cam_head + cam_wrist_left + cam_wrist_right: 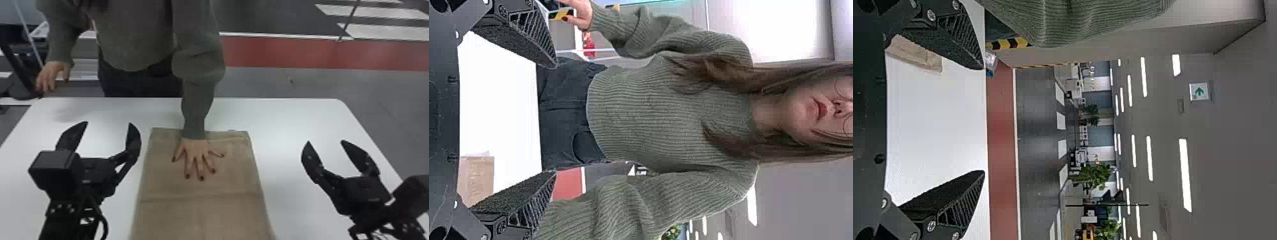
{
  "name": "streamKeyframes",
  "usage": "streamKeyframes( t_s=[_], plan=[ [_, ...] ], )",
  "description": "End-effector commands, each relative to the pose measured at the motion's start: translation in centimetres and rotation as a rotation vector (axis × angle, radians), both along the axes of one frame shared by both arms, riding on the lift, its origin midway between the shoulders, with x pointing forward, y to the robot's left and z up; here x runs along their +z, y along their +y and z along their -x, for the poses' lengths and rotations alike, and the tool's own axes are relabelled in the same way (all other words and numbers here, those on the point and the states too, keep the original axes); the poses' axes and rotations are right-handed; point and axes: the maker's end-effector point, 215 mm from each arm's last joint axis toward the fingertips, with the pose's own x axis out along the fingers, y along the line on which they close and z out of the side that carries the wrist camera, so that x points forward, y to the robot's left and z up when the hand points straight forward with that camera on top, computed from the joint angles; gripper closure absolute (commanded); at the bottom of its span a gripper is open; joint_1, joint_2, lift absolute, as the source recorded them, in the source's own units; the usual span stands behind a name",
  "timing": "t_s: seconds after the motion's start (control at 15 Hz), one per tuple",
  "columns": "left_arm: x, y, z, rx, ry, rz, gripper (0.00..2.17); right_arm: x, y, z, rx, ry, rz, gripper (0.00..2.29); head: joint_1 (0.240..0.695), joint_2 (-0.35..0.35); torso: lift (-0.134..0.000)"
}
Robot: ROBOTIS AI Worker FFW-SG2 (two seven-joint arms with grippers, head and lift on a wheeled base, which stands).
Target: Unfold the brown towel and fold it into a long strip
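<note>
The brown towel (223,210) lies flat as a long panel down the middle of the table, running off the head view's bottom edge. A person's hand (198,153) rests spread on its far part. To the towel's left my left gripper (108,127) is open above the table; to its right my right gripper (325,143) is open as well. Neither touches the cloth. In the left wrist view the left gripper (553,120) has a wide gap, with part of the towel (476,175) beyond. The right wrist view has the right gripper (984,120) apart and a towel edge (915,52).
The white table (287,118) extends on both sides of the towel. The person stands at its far edge, one sleeved arm (198,95) reaching over it. The other hand (52,76) hangs near the far left corner.
</note>
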Motion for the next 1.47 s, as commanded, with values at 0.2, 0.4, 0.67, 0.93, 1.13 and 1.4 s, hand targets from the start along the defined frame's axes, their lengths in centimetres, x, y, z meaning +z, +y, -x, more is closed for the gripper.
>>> streamKeyframes(
  t_s=[0.2, 0.4, 0.67, 0.93, 1.13, 1.4],
  plan=[
    [0.1, -0.1, 0.0, -0.002, -0.002, -0.002, 0.13, 0.2, -0.1, 0.0, 0.000, -0.003, 0.002, 0.15, 0.695, -0.085, -0.123],
    [0.4, -0.6, 0.0, -0.039, -0.023, 0.023, 0.13, -0.4, 0.0, -0.2, 0.000, 0.019, 0.004, 0.15, 0.695, -0.088, -0.123],
    [-1.3, -1.4, -1.6, -0.075, -0.002, 0.023, 0.13, -1.3, 0.6, -0.8, 0.009, 0.031, 0.023, 0.15, 0.695, -0.092, -0.123],
    [-5.4, -2.7, -4.1, -0.148, 0.040, 0.007, 0.12, -5.4, 1.2, -1.8, 0.015, 0.100, 0.050, 0.15, 0.695, -0.100, -0.123],
    [-7.9, -3.0, -6.1, -0.166, 0.092, 0.003, 0.16, -7.7, 1.4, -2.0, 0.015, 0.134, 0.050, 0.15, 0.695, -0.097, -0.123],
    [-11.6, -3.1, -7.9, -0.177, 0.219, -0.007, 0.27, -8.6, 2.3, -2.4, 0.024, 0.144, 0.057, 0.15, 0.695, -0.089, -0.123]
  ],
)
